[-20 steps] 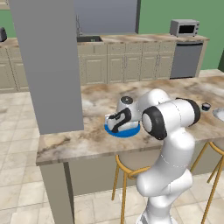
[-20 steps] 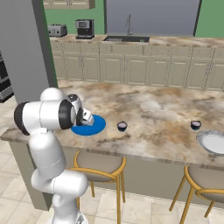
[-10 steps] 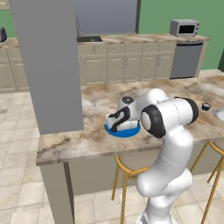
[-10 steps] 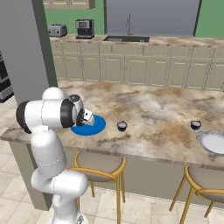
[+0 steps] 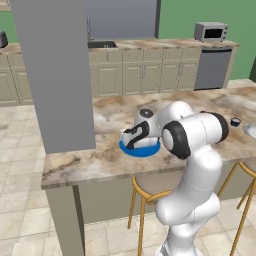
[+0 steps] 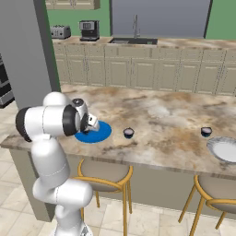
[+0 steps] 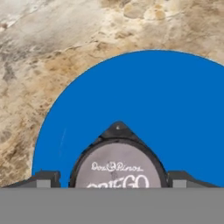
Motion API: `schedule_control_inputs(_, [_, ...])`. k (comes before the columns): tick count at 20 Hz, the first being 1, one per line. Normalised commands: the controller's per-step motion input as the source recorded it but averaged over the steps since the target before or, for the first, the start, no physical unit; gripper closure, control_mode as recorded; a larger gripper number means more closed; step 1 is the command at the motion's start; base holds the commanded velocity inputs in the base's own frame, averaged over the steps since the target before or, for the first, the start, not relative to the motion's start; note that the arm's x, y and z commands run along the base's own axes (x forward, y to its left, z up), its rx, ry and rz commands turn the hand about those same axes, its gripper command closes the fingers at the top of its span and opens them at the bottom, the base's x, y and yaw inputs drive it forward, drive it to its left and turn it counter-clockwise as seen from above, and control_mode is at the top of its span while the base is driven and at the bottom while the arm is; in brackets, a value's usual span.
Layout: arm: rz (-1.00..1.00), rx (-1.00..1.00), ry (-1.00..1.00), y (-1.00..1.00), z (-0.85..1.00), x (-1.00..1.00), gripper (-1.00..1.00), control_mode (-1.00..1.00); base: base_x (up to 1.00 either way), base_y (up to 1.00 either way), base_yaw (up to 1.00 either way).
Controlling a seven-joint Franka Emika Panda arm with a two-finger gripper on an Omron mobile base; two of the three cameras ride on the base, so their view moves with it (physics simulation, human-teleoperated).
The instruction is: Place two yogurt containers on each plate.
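Observation:
My gripper (image 7: 113, 179) is open around a yogurt container (image 7: 118, 164), a dark cup with a pale printed lid, standing near the middle of the blue plate (image 7: 166, 100). From the base, the gripper (image 5: 131, 140) hangs over the blue plate (image 5: 142, 150) on the marble counter, partly hidden by my arm. A second yogurt container (image 6: 128, 132) stands just right of the blue plate (image 6: 99, 133). A third (image 6: 206, 131) stands beside the grey-white plate (image 6: 224, 150) at the far right.
A wide grey pillar (image 5: 55, 75) rises at the counter's left end. Wooden stools (image 6: 103, 175) stand under the counter's front edge. Bare marble (image 6: 166, 115) stretches between the two plates. Cabinets, a sink and a microwave (image 5: 211, 32) line the back wall.
The arm has barely moved. The gripper stays over the blue plate with the yogurt container between its fingers, perhaps a touch higher.

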Motion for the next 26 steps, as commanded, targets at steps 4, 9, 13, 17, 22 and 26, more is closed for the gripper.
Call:
schedule_control_inputs(4, [0.07, 0.0, 0.0, 0.0, 0.22, -0.01, -1.0, -1.0, 0.0, 0.0, 0.0])
schedule_control_inputs(9, [0.08, 0.0, 0.0, 0.0, 0.24, -0.02, -1.0, -1.0, 0.0, 0.0, 0.0])
schedule_control_inputs(13, [0.0, 0.0, 0.0, -0.23, 0.4, -0.01, -1.0, -1.0, 0.0, 0.0, 0.0])
schedule_control_inputs(17, [0.0, 0.0, 0.01, -0.54, 0.25, -0.13, -1.0, -1.0, 0.0, 0.0, 0.0])
schedule_control_inputs(22, [-0.01, 0.0, 0.05, -0.67, 0.18, -0.06, -1.0, -1.0, 0.0, 0.0, 0.0])
schedule_control_inputs(26, [-0.04, 0.0, 0.18, -0.7, 0.2, -0.02, -1.0, -1.0, 0.0, 0.0, 0.0])
